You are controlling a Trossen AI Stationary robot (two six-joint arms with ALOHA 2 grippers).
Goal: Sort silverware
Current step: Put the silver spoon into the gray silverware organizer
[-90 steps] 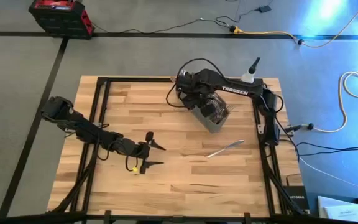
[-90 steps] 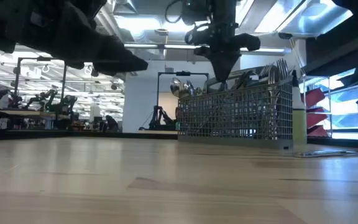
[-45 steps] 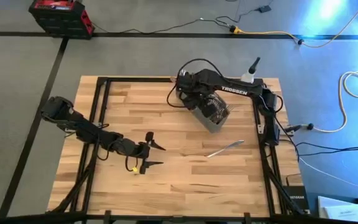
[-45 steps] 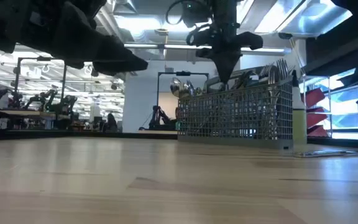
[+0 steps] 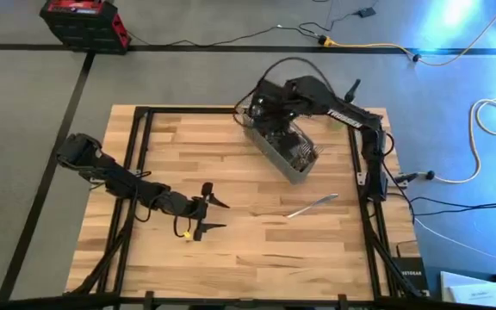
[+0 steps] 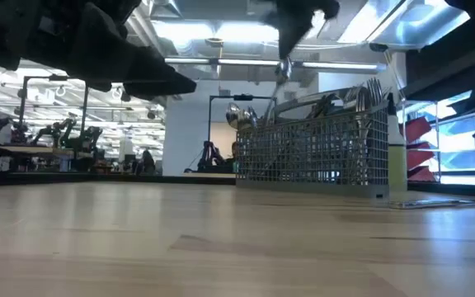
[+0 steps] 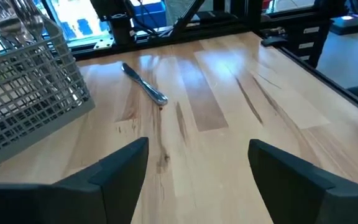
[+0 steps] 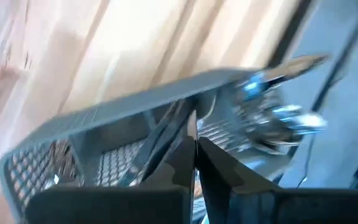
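Silverware (image 5: 293, 148): a crowd of forks and spoons standing in the gray mesh basket (image 5: 275, 153), handles and heads poking above its rim; in the low view the heads rise over the basket's top edge (image 6: 336, 101)
Basket: sits on the tabletop (image 5: 231, 215) toward the far right, set at a slant to the table's edges, directly beneath the right fingers
Loose piece (image 5: 311, 206): one slim silver utensil lying flat on the bare wood, apart from the basket, well to the right of the left fingers; the left wrist view shows it ahead of those fingers, beyond their tips (image 7: 145, 84)
Right gripper (image 5: 269, 108): raised over the basket's far end; in the right wrist view the two dark fingers (image 8: 182, 158) are pressed nearly together, with a thin bright sliver between them (image 8: 194, 146); the low view shows a slim shiny piece (image 6: 283, 70) hanging from the tips, its lower end still at the basket's rim, so they appear to pinch one utensil
Left gripper (image 5: 207, 208): hovering low over the wood near the tabletop's middle front, away from the basket; fingers (image 7: 114, 171) spread wide apart, nothing between them
Yellow mark (image 5: 184, 232): a small yellow spot just beside the left fingers, too small to identify
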